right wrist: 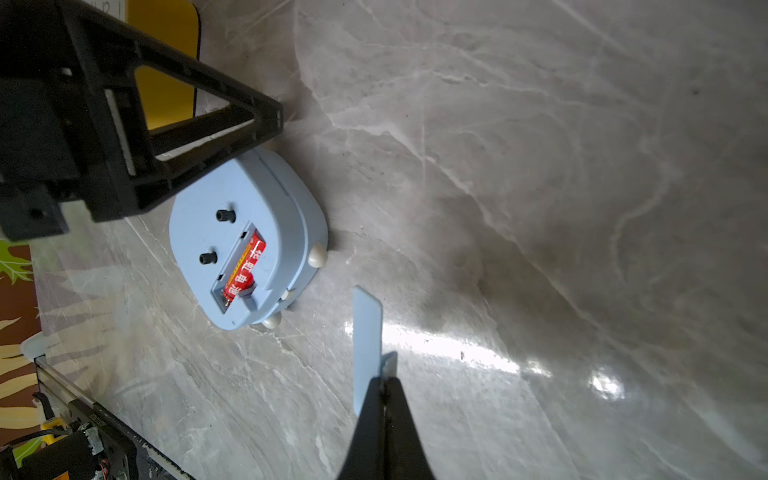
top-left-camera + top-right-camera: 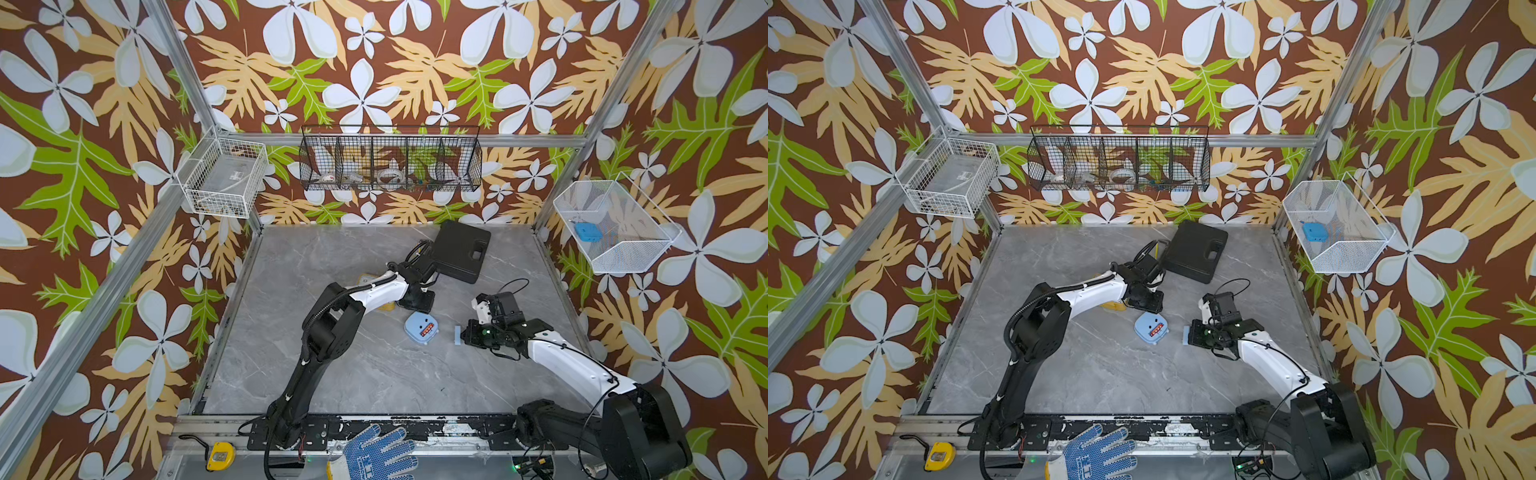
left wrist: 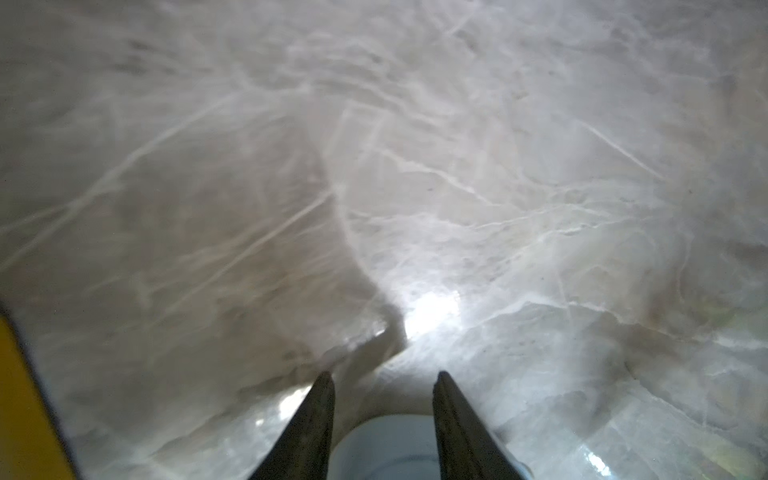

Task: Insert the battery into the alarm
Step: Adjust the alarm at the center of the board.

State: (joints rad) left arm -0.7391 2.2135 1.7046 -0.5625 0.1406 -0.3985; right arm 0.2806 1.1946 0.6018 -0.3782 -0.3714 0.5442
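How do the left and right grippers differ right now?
The left gripper stands open; the right gripper is shut. The left gripper is just behind the alarm; the right gripper pinches the thin blue cover, clear of the alarm. Both are black and sit close to the alarm.

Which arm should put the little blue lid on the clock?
Right. The right gripper pinches the lid beside the clock, whose battery sits in its slot. The left gripper is open, holding no lid.
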